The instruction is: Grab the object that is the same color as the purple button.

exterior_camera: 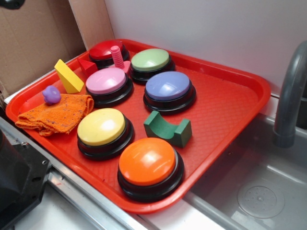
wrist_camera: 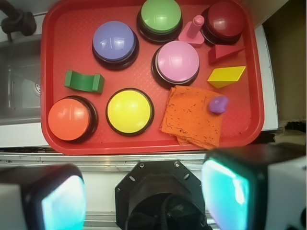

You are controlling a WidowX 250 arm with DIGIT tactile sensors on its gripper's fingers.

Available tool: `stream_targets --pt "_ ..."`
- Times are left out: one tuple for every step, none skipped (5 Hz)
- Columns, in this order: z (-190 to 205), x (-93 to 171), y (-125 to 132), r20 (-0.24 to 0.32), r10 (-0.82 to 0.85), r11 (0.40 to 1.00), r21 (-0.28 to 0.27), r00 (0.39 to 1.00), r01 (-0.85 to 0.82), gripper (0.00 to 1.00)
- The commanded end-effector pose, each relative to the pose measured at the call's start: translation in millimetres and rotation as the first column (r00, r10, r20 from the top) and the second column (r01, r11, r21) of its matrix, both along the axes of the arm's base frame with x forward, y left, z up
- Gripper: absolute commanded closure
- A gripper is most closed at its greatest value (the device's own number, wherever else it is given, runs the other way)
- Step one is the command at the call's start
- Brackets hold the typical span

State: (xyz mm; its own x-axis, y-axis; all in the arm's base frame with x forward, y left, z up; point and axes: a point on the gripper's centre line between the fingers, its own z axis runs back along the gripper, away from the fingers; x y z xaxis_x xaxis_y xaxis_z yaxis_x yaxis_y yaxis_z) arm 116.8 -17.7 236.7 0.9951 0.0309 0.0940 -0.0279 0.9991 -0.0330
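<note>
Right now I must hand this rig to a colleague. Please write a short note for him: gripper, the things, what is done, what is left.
Gripper: open, empty, high above the tray's near edge.
Purple toy: on the edge of the orange cloth, at the tray's side, beside the yellow wedge.
Purple button: mid-tray, next to the pink button; only the colour reference.
Done: nothing grabbed yet.
Left: move over the toy, lower, close, lift.

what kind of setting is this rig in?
Likely a toy kitchen or lab mock-up: a grey sink with a faucet beside a red tray of coloured push buttons, with cardboard as a backdrop.
</note>
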Motion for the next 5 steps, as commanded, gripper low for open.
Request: stream_targets --pt "0 0 0 0.0 0.0 1.0 0.0 1.0 0.0 0.0" --pt "-17 6 22 -0.009 0.185 0.983 -0.002 0.983 -0.185 0.0" --pt "-39 7 39 0.015 0.334 0.942 0.013 0.942 -0.335 0.0" --pt "-60 8 59 0.024 0.453 0.889 0.061 0.891 -0.454 0.0" --pt "-102 14 92 0.097 0.607 0.779 0.121 0.789 -0.615 0.0"
